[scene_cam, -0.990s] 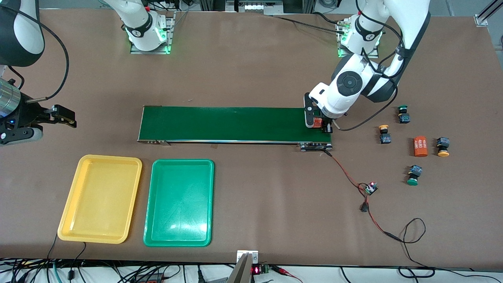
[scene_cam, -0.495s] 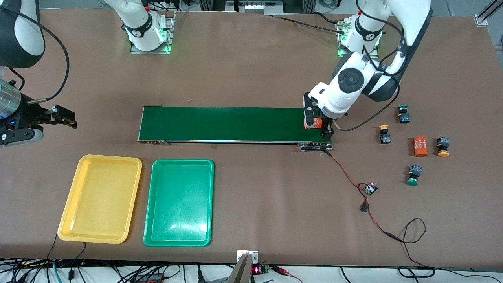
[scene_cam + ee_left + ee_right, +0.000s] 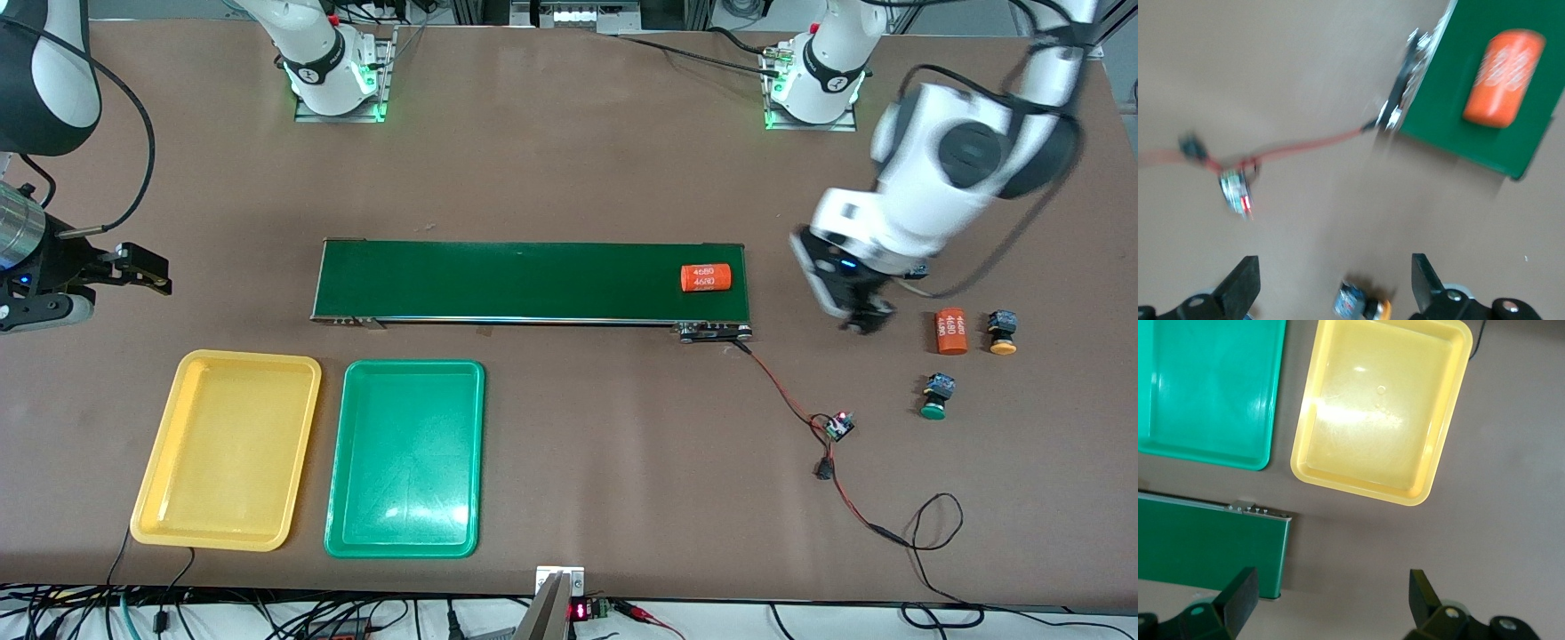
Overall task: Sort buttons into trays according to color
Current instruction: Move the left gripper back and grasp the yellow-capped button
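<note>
Leaving the orange "4680" cylinder (image 3: 706, 277) on the conveyor belt (image 3: 533, 280), the left hand (image 3: 858, 316), fingers apart, swings toward the buttons; its wrist view shows a yellow button (image 3: 1365, 307) beneath; the right hand (image 3: 1331, 603) waits spread over bare table near both empty trays.

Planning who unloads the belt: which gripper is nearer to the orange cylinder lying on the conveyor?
Left. The left gripper hovers just off the conveyor's end near the orange cylinder; the right gripper waits past the conveyor's right-arm end.
</note>
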`<action>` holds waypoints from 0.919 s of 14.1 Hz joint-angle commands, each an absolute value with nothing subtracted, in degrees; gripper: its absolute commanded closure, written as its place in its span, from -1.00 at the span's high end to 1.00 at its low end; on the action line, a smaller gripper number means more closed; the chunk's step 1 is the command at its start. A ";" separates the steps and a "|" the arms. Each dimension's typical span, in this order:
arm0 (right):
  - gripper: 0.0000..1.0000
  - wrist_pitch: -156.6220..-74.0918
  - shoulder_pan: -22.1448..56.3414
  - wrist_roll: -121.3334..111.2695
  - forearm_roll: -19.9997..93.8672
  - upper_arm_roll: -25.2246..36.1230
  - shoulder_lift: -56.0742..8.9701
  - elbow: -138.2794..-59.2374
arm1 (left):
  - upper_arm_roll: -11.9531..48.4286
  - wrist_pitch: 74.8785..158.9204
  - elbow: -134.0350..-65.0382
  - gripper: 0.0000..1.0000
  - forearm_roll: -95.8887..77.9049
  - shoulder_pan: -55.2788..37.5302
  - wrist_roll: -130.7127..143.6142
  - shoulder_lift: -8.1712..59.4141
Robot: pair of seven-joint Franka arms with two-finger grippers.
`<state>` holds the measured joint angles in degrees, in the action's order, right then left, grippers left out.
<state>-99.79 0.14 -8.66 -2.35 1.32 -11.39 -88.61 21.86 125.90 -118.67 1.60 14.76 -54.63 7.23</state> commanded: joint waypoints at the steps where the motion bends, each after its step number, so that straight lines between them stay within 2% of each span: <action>1: 1.00 -99.93 0.18 -6.06 -2.20 1.14 -11.08 -88.33 | 22.68 122.27 -116.54 1.00 -1.23 21.08 -51.62 11.60; 4: 1.00 -99.93 0.35 -5.80 -2.29 1.05 -10.99 -88.24 | 22.50 118.14 -116.72 1.00 -0.70 24.34 -41.59 13.09; 13: 1.00 -100.11 0.35 -5.63 -1.58 0.88 -11.25 -88.33 | 22.24 118.39 -116.98 1.00 1.49 27.24 -2.37 18.80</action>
